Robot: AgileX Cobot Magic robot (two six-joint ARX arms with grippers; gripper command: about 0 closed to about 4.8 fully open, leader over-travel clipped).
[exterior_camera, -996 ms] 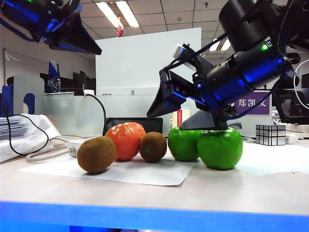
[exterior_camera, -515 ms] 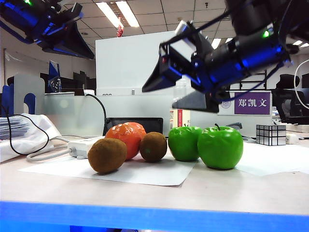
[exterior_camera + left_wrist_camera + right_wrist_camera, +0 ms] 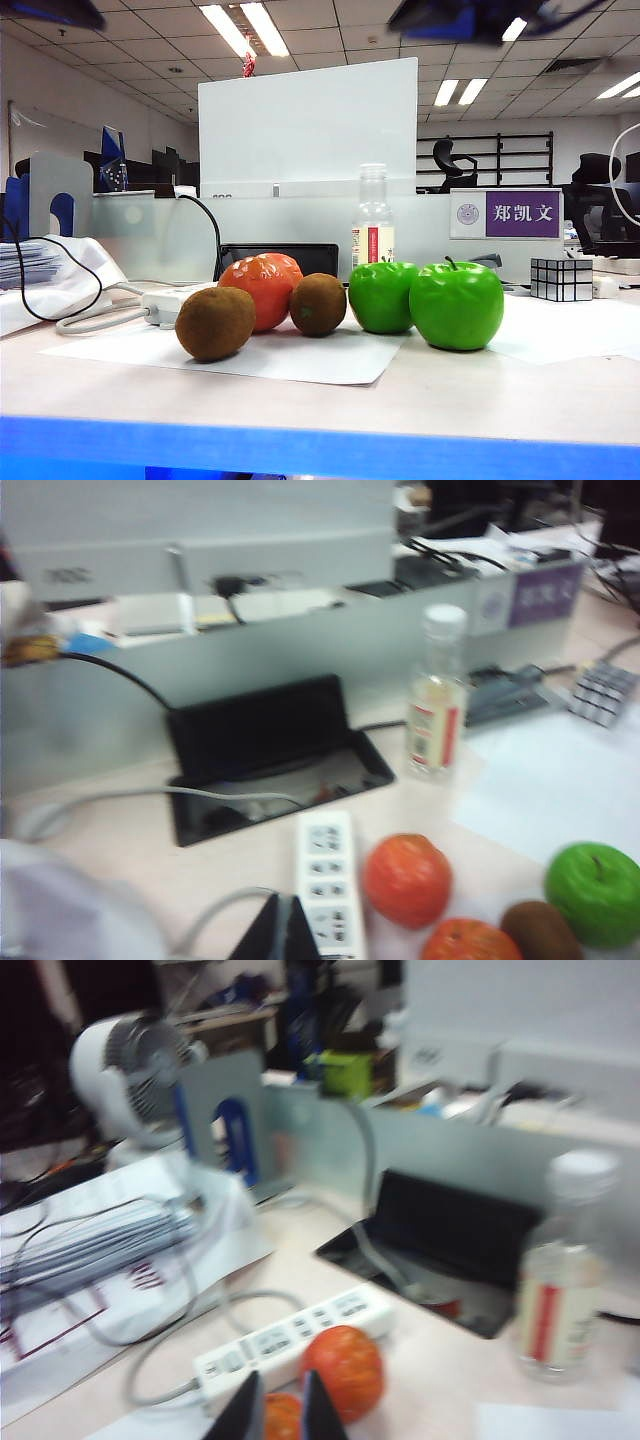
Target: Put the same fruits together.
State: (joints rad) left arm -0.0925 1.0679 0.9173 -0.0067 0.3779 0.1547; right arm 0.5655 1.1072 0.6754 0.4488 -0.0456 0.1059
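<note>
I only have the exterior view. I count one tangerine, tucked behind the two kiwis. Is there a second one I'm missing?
Observer: Yes. The left wrist view shows a tangerine beside the power strip and a second tangerine in front of it, next to a kiwi.
Operator: The grippers are out of my frame. What's the left one doing?
Observer: The left gripper hangs high above the power strip, jaws together, holding nothing.
Operator: And the right?
Observer: The right gripper is also high, looking down on the tangerines. Its jaws are a narrow gap apart and empty.
</note>
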